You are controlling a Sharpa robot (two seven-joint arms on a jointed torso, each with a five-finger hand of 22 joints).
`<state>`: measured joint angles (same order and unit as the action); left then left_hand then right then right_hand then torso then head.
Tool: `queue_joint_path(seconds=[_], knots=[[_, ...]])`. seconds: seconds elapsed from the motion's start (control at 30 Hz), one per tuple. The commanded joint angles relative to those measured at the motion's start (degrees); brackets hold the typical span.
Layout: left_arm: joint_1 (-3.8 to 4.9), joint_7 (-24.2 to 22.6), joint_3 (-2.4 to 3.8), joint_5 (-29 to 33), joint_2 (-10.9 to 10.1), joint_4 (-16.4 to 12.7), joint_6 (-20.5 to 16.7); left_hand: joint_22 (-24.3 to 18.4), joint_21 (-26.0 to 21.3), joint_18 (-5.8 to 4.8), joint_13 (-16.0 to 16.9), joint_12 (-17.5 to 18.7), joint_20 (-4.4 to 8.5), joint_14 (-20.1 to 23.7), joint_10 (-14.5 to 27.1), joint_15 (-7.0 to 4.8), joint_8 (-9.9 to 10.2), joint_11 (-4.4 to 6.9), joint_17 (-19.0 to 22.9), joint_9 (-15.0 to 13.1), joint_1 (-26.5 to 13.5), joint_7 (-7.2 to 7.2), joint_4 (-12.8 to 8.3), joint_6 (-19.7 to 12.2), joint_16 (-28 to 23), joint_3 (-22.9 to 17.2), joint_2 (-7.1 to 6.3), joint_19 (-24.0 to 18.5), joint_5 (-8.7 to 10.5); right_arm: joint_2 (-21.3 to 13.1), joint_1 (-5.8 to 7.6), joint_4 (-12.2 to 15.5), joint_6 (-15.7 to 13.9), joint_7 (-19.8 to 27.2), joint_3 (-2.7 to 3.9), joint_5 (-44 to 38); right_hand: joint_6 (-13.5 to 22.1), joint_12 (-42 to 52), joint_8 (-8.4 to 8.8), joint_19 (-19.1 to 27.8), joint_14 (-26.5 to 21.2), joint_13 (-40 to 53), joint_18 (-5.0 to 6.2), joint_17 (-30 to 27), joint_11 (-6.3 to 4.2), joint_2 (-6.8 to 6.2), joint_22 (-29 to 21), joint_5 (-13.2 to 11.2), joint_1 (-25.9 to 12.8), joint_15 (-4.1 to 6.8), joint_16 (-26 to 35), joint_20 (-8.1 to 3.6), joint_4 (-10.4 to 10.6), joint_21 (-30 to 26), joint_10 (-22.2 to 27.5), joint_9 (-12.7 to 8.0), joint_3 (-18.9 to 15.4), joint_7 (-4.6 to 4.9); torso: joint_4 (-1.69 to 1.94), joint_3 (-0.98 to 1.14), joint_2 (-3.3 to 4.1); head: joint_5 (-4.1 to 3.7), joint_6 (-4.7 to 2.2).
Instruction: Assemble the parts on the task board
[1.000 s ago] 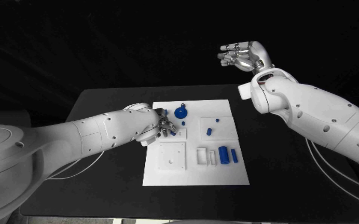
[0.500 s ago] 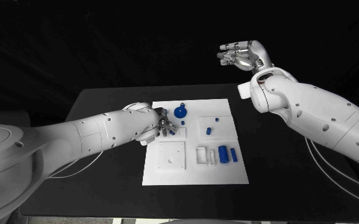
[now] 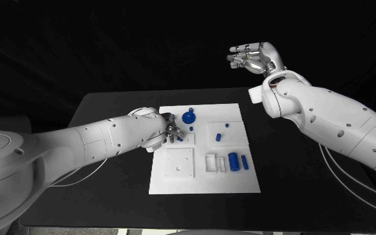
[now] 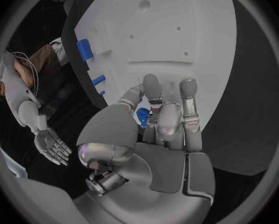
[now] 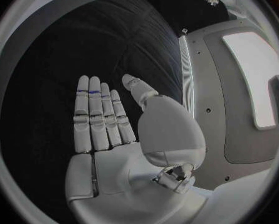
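Note:
The white task board [image 3: 205,176] lies in the middle of the black table. My left hand [image 3: 172,131] rests low over the board's left side. Its fingers [image 4: 188,102] are curled in against the thumb, pinching a small blue part [image 4: 142,117]. A round blue part with a stem [image 3: 189,117] sits just beyond the hand. Two small blue pieces [image 3: 218,136] lie further right, and two blue cylinders [image 3: 233,162] lie near the board's right edge. My right hand [image 3: 252,58] is raised high behind the table, its fingers [image 5: 96,114] partly curled and close together, holding nothing.
A square raised block [image 3: 179,164] and a slotted white holder [image 3: 212,162] sit on the board's near half. Bare black table [image 3: 110,191] surrounds the board on all sides. My right forearm [image 3: 313,115] hangs over the table's right edge.
The left hand stays in place on the board. The raised right hand has not moved.

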<state>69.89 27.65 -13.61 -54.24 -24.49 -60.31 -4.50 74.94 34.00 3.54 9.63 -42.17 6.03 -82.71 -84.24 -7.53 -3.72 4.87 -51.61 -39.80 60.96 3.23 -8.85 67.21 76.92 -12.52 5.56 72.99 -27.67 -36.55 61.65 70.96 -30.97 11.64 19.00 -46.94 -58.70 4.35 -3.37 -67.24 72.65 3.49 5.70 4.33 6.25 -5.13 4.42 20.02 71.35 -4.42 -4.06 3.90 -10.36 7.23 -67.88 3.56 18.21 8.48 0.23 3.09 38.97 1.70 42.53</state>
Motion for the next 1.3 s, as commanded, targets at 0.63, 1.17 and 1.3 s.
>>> queue_joint_path(seconds=[0.63,1.17,1.3], knots=[[-0.30,0.60,-0.17,0.31,0.17,-0.18,4.34,1.00,0.38,0.62,-0.02,-0.75,-0.30,-0.17,-2.58,0.43,-0.21,0.27,-0.28,-29.82,-1.48,-7.09,0.86,14.51,0.45,-0.73,1.91,-0.14,3.93,0.14,-0.05,-0.09,0.77,0.68,0.01,-0.04,-0.40,-0.31,-0.18,0.42,-0.28,-0.09,0.24,-0.07,0.01,-0.05,-0.10,0.24,-0.58,-0.26,0.10,-0.08,-0.29,0.40,0.37,0.01,0.00,0.17,-0.03,0.08,0.02,-0.06,0.21],[-0.30,0.29,-0.16,0.56,0.61,0.46,3.82,0.99,0.19,0.62,-0.06,-0.68,-0.30,-0.10,-2.58,0.40,-0.17,0.22,0.15,-29.80,-0.97,-7.07,2.74,14.44,0.26,1.01,1.67,-0.10,6.90,0.25,-0.12,-0.19,0.85,0.68,0.01,-0.03,-0.39,-0.31,-0.19,0.46,-0.33,-0.09,0.23,-0.07,0.02,-0.01,-0.11,0.28,-0.66,-0.28,0.11,-0.05,-0.32,0.39,0.41,0.01,-0.02,0.16,0.00,0.08,0.02,-0.14,0.19],[-0.30,0.19,-0.16,0.56,0.72,0.74,3.56,0.98,0.15,0.59,-0.12,-0.59,-0.27,-0.09,-2.59,0.38,-0.17,0.22,0.28,-29.76,-0.90,-7.07,3.01,14.37,0.18,1.25,1.60,-0.11,7.17,0.28,-0.16,-0.24,0.88,0.69,0.01,-0.02,-0.39,-0.31,-0.19,0.46,-0.33,-0.09,0.23,-0.07,0.02,-0.01,-0.11,0.28,-0.66,-0.28,0.11,-0.05,-0.32,0.39,0.41,0.01,-0.02,0.16,-0.04,0.06,0.03,-0.20,0.14]])
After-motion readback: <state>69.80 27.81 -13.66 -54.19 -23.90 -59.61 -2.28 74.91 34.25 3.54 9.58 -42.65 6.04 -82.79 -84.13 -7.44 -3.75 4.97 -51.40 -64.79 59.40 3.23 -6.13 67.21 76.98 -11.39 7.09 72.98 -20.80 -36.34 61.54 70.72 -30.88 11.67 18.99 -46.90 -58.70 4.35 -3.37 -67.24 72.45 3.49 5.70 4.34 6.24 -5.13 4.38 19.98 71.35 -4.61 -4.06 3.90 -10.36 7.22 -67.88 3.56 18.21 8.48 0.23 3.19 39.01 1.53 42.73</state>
